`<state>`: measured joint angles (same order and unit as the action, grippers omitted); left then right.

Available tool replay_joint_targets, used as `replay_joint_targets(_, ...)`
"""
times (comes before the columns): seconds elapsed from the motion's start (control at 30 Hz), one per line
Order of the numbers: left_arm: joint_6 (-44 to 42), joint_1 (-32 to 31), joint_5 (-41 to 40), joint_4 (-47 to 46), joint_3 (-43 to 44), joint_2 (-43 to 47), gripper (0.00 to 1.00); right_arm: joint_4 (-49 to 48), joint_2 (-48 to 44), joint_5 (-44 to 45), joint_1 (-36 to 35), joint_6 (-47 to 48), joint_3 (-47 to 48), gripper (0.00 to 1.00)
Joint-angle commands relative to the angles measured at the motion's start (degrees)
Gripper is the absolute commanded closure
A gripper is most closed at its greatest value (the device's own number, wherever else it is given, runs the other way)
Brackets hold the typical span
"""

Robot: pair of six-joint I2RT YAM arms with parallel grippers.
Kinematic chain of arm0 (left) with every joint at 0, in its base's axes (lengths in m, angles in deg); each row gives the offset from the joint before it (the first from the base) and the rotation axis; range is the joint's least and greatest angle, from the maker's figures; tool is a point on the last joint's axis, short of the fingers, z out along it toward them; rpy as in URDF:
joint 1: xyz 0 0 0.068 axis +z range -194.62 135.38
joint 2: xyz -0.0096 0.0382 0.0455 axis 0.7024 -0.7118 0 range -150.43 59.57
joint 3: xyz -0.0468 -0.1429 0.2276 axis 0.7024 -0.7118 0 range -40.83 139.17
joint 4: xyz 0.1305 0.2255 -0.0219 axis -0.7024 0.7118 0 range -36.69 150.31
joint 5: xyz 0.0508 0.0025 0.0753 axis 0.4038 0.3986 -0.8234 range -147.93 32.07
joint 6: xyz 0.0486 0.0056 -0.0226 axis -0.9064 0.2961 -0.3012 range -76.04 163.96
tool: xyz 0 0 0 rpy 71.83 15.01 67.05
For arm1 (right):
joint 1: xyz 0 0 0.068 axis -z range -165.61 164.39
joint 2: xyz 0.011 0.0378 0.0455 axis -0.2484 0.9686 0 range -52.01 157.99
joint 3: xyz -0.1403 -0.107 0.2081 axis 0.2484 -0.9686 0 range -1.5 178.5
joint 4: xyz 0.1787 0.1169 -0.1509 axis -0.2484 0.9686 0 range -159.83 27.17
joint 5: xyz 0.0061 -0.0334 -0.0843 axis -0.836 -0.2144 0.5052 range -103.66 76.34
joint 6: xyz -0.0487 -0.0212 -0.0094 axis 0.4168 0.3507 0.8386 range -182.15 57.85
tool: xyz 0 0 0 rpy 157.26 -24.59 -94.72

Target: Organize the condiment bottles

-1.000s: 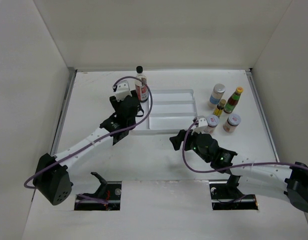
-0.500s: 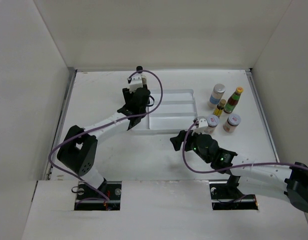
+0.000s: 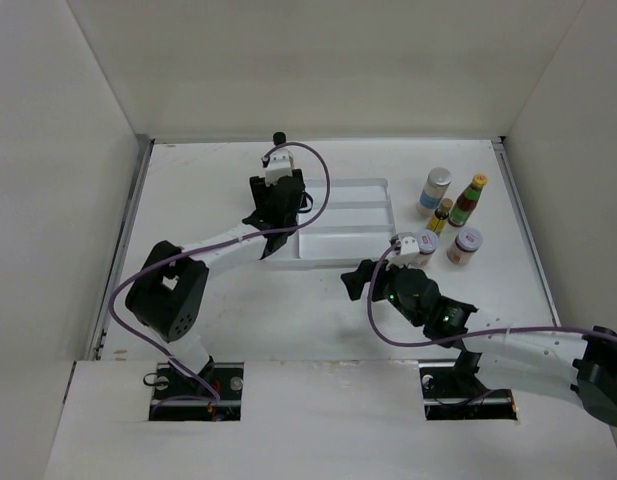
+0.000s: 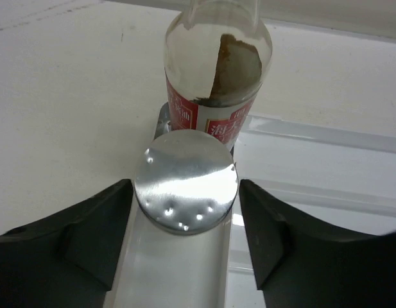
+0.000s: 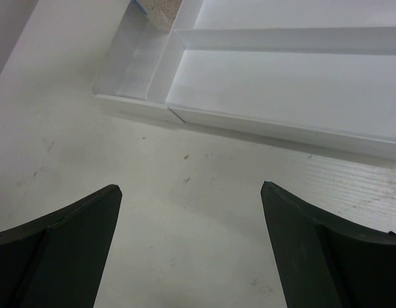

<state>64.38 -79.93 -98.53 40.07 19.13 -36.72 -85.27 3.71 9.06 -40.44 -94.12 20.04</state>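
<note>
My left gripper hangs over the left end of the white tray. In the left wrist view its open jaws flank a silver-lidded jar standing in the tray's narrow end compartment, with slim gaps. The tall clear bottle with a red label stands just behind the jar; its black cap shows from above. My right gripper is open and empty over bare table before the tray.
At the right stand a blue-labelled silver-lidded jar, a dark green sauce bottle with yellow cap, a tiny dark yellow-capped bottle and two short white-lidded jars. White walls enclose the table.
My left arm has swung right and toward the back, from left of the tray to over its left end, now covering the tall bottle's body. The right arm has not moved.
</note>
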Motion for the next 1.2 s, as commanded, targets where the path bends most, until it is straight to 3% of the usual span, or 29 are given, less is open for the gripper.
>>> replay_joint_targets(0.0,-0.6,-0.7,-2.6,-6.6,0.9,2.0,0.31,-2.3,-3.5,2.9,0.0,-0.1,-0.1,0.03)
replay_joint_targets(0.17,-0.6,-1.8,-3.1,-7.9,-2.5,6.4,0.12,2.7,-8.7,6.3,-0.7,2.0,5.0,0.11)
replay_joint_targets(0.23,-0.3,-2.5,-3.1,-8.7,-4.8,9.9,0.06,7.6,-10.3,8.6,-0.7,2.4,8.2,0.23)
replay_joint_targets(0.33,0.0,-4.6,-3.0,-11.0,-9.7,17.0,0.0,15.2,-11.6,14.8,2.5,2.4,12.7,0.6)
replay_joint_targets(0.37,0.0,-5.8,-3.0,-11.7,-11.4,19.6,0.0,18.1,-11.6,17.3,4.3,1.9,14.0,0.64)
replay_joint_targets(0.47,0.2,-8.7,-3.1,-13.4,-16.5,27.0,0.0,26.6,-9.1,22.6,10.4,0.6,17.5,0.57)
replay_joint_targets(0.57,1.5,-11.1,-3.3,-13.7,-23.0,35.3,0.0,32.7,-5.5,26.5,15.5,-1.7,19.2,0.12)
replay_joint_targets(0.63,3.6,-11.8,-3.3,-13.3,-27.9,40.7,0.0,33.4,-3.6,26.5,18.1,-2.0,19.1,0.0)
replay_joint_targets(0.93,14.4,-10.2,-3.3,-4.4,-43.4,61.2,0.0,28.1,5.0,12.8,30.3,-0.6,18.5,0.0)
replay_joint_targets(1.17,16.5,-5.6,-2.5,-4.9,-47.8,62.0,0.0,24.2,13.9,5.1,32.4,-0.3,19.4,0.02)
